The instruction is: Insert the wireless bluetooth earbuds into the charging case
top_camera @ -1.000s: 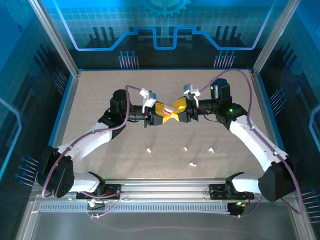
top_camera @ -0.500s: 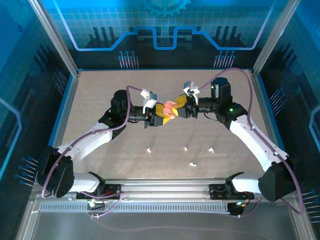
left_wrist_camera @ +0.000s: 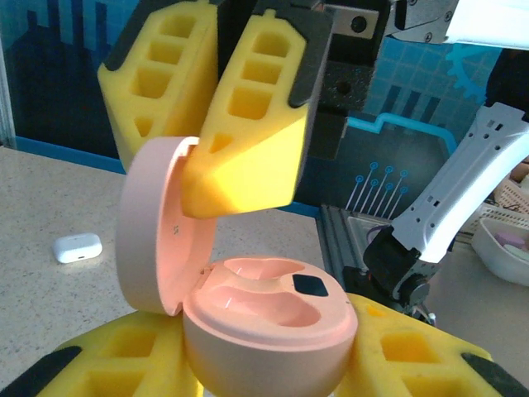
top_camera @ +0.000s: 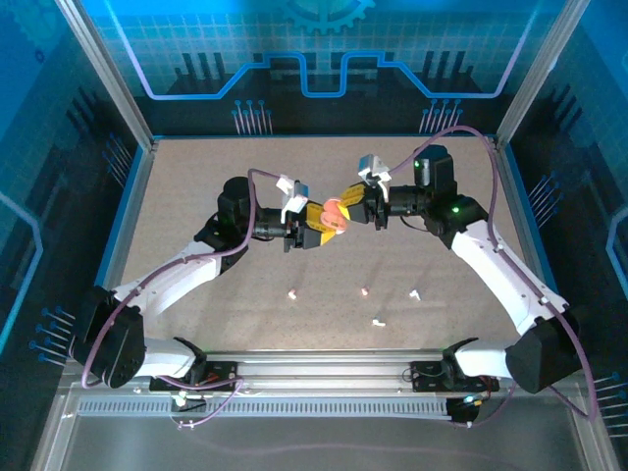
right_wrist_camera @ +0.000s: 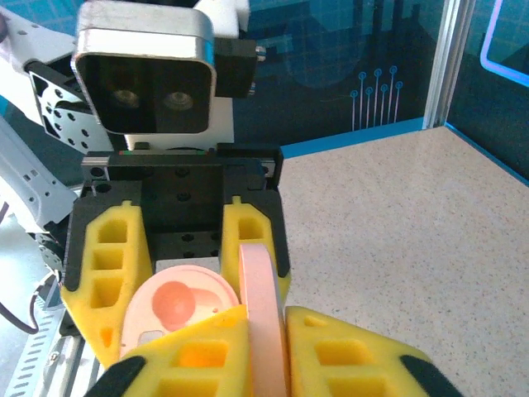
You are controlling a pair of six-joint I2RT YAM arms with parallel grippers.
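A second ago the right jaws stood spread, facing the left ones. They are now pressed together on the upright lid (right_wrist_camera: 260, 306) of the pink charging case (top_camera: 337, 212), and the right arm (top_camera: 491, 255) has drawn slightly toward the far side of the counter (top_camera: 196, 186). The left jaws hold as before, their yellow foam pads (left_wrist_camera: 99, 364) pinching the case's rounded base from both sides above mid-counter. The case stands open, its lid tilted up on the hinge, showing two pink wells and a small dark square (left_wrist_camera: 312, 285). The four wireless bluetooth earbuds (top_camera: 292, 292) lie where they lay, loose on the counter nearer the arm bases and well apart from the case.
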